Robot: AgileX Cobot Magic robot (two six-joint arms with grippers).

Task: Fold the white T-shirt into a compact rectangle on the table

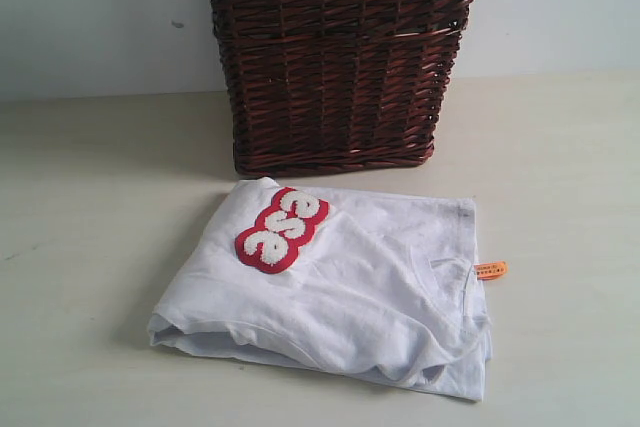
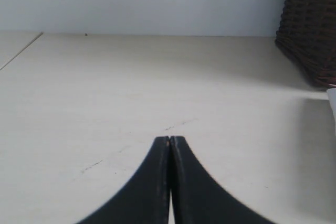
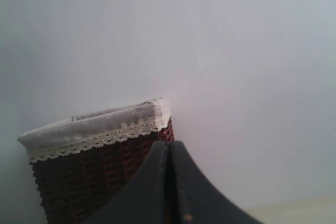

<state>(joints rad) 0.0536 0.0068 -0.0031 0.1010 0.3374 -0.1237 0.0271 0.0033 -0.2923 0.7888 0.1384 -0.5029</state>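
table (image 1: 80, 247): pale cream, scuffed
wall (image 1: 100, 17): plain white
white T-shirt (image 1: 350, 292): folded by basket (image 1: 340, 57)
left claw (image 2: 169, 141), right claw (image 3: 168, 146): pinched closed, empty

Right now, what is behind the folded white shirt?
A dark wicker basket stands behind the white T-shirt on the table. The basket's inside cannot be seen.

The pale cream table (image 1: 90, 247) carried two things. The white T-shirt (image 1: 350, 297) lay folded into a rough rectangle, its red lettered band (image 1: 283, 230) toward its 10 o'clock corner and its orange tag (image 1: 490, 270) at 3 o'clock. A dark wicker basket (image 1: 340, 57) stood upright just beside the shirt, at its 12 o'clock.
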